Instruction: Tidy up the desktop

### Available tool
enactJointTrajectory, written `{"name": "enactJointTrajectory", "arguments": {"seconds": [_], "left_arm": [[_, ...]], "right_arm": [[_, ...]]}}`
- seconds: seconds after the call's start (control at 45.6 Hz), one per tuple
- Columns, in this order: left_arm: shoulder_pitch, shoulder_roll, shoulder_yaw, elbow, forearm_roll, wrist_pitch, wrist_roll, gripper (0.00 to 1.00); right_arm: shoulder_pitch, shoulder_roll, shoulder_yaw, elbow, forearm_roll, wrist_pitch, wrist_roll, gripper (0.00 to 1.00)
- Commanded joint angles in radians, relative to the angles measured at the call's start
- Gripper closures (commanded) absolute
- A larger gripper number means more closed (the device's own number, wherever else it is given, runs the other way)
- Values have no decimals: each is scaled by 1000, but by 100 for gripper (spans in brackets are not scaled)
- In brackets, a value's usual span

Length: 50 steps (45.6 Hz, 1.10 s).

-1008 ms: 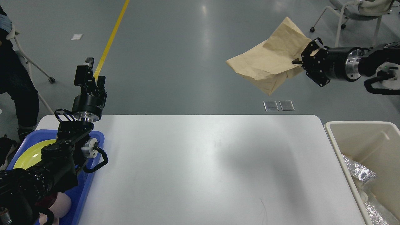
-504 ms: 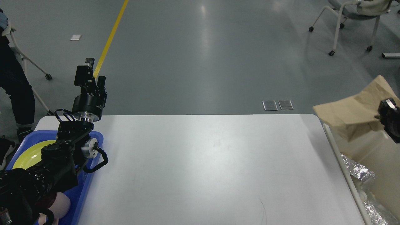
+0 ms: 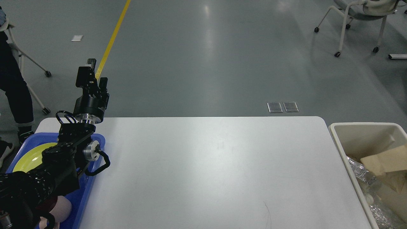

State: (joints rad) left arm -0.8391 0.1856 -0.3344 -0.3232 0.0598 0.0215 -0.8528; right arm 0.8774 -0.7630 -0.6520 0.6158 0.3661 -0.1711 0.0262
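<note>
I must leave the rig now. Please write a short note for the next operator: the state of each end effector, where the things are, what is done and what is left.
Left end effector: raised above the desktop's far left corner, holding nothing visible; open or shut cannot be told.
Right end effector: out of view.
Desktop: no loose item shows on the white surface.
Brown paper bag: lies in the beige bin at the right, on crumpled foil.
Blue tray, at the left: holds a yellow plate.
Done: the paper is binned.
Left: seemingly nothing to clear; check the parts hidden by the left arm.

White desktop (image 3: pixel 216 171) — blue tray (image 3: pixel 92 187) aboard
</note>
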Motion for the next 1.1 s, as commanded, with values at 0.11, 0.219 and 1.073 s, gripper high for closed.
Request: {"name": "enactJointTrajectory", "arguments": {"seconds": [0.11,0.219,1.073], "left_arm": [[0,0,0,0,0,0,0,3],[0,0,0,0,0,0,0,3],[0,0,0,1,0,0,-2,3]], "right_arm": [[-18,33,41,-21,1,5,0,0],[-2,44,125,-33,1,10,0,0],[41,540,1190,-8,-176,30,501,0]]}}
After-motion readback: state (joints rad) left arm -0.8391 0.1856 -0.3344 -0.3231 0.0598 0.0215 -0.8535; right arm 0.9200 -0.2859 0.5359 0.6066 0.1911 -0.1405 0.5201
